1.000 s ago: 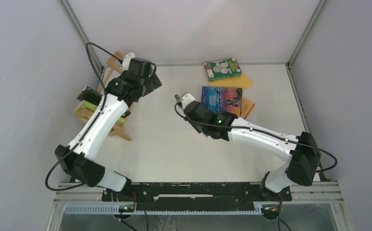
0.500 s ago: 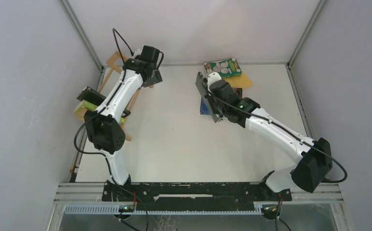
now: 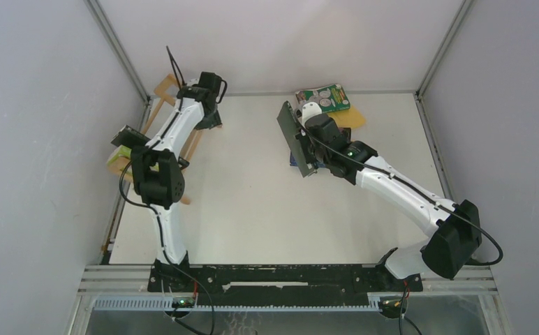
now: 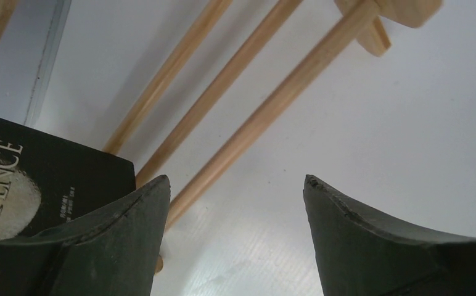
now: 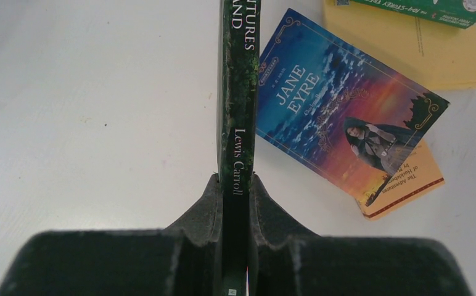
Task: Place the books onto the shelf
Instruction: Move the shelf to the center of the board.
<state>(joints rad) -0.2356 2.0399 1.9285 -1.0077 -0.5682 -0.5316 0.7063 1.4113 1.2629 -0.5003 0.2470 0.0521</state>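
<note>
Overhead, on a white table [image 3: 253,209] enclosed by pale grey walls: my right gripper [image 3: 307,146] grips a dark-green book [image 3: 292,132] held on edge, right of centre. Beyond it, toward the far wall, lie a green book with white circles [image 3: 322,99] and a plain yellow-orange book [image 3: 356,118]. At the far left stands the wooden shelf [image 3: 162,91], with a lime-green book [image 3: 119,165] and a black book [image 3: 128,135] in it; my left gripper [image 3: 211,120] hangs beside its far end.

Left wrist view: my jaws stand wide with nothing between them, above three round slats of the shelf. The black book's cover reads "PENCE" in white; the letters before it are cut off.

Right wrist view: my jaws are closed on the dark-green book's spine, lettered "Lewis Carroll". On the table behind it lies a blue book [image 5: 340,129] titled "JANE EYRE", resting on an orange book [image 5: 408,182] marked "The Adventures of"; the remainder is too small to read.
</note>
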